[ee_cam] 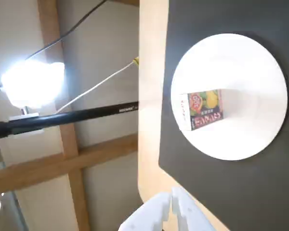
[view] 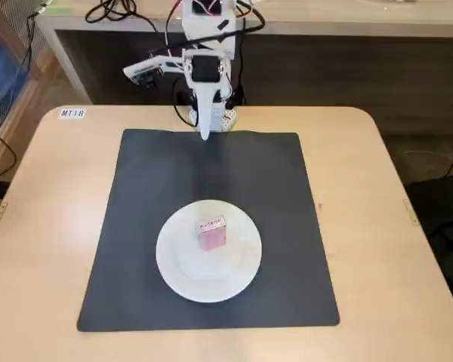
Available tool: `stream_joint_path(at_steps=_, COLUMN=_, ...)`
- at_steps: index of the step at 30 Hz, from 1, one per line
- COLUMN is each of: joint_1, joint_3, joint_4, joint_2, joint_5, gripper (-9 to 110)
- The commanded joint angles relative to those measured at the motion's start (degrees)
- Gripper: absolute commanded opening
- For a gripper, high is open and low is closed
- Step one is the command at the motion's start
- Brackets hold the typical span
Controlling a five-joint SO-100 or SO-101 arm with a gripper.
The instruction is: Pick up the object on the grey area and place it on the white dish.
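Box sits on the dish, slightly toward the far side of centre in the fixed view, label facing the arm, standing upright and clear of the rim. Dish lies on the mat, nearer its front edge; mat lies on the desk. Wrist view agrees: box on the dish, printed face visible, mat all round the dish. Arm is folded back at the far edge of the mat, well apart from the dish. Gripper points down over that edge, empty; in the wrist view the gripper shows its fingers pressed together, only a thin seam between them, nothing held. Judgement: placement looks complete, arm near its rest pose. Risks from here are small. One: if the arm swings forward again, the closed gripper could clip the dish rim and slide the dish on the mat, or knock the box off. Cause would be a low sweep across the mat. Two: the box is light and stands on a smooth dish, so any bump to the desk may shift it toward the rim. Three: cables behind the base hang near the arm in the fixed view and might snag on further retraction; cannot tell how much slack they have.
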Motion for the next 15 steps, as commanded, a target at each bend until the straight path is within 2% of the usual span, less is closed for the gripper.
stream_joint_path(at_steps=1, joint_1=0.88, joint_3=10.9, joint_4=-5.62, joint_2=8.61, joint_5=0.7, gripper=0)
stream_joint_path(at_steps=9, joint_1=1.49, joint_3=36.04, joint_4=-12.3, joint_2=27.86, joint_5=2.11, gripper=0)
stream_joint_path(at_steps=15, joint_1=1.05, joint_3=51.94, joint_4=-12.39, joint_2=42.54, joint_5=2.37, gripper=0)
